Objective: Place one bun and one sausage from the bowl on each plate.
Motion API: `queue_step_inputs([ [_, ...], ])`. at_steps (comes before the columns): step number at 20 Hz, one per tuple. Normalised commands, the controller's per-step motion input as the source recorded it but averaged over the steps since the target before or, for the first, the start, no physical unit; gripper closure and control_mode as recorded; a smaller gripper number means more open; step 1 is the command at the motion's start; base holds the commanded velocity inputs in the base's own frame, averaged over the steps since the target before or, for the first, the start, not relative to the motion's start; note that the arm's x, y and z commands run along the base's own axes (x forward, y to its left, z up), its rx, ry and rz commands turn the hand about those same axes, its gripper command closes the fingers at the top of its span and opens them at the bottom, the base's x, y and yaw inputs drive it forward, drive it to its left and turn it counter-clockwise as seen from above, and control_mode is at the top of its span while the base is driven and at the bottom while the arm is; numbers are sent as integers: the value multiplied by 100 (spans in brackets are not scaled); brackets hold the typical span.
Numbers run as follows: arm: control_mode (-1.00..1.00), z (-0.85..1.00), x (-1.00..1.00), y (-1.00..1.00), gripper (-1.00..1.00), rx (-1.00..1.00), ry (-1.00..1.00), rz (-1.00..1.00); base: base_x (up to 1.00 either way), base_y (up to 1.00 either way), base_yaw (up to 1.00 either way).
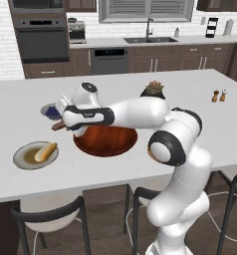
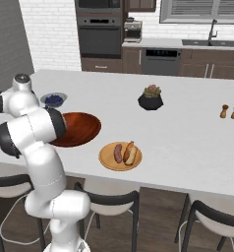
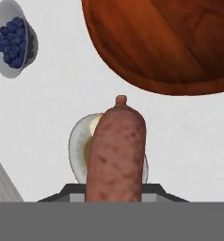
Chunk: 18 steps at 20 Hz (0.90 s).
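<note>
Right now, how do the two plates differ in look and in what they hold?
The grey-rimmed plate has an olive-brown centre and holds only a bun; the orange plate is plain and holds a bun plus a sausage. Both are round and rest on the counter.

The pictures are bright all over, with soft, even light and no dark corners. The wide white stone counter point(image 1: 140, 164) looks pale and flat, with hardly any glare. Small soft shadows sit close under things, like the round glossy reddish-brown wooden bowl point(image 1: 108, 142) and the black pot with a plant point(image 2: 150, 102). The wooden bowl shows a gentle shine. The robot's white arm is darker grey on its under side, so light falls from above. The base views look a little grainy and soft. In the hand view the reddish-brown speckled sausage point(image 3: 116, 155) is very close and slightly blurry, and edges look jagged.
</note>
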Motion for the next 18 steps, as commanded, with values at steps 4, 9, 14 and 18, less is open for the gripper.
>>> queue_step_inputs([
  [4,-100,0,1,66,100,-11,14,8,0,0,0],
  [9,-100,-1,16,72,100,-18,14,1,0,0,0],
  [14,-100,-4,19,57,100,-17,10,0,0,0,0],
  [18,-100,-26,11,14,100,-15,1,0,0,0,0],
])
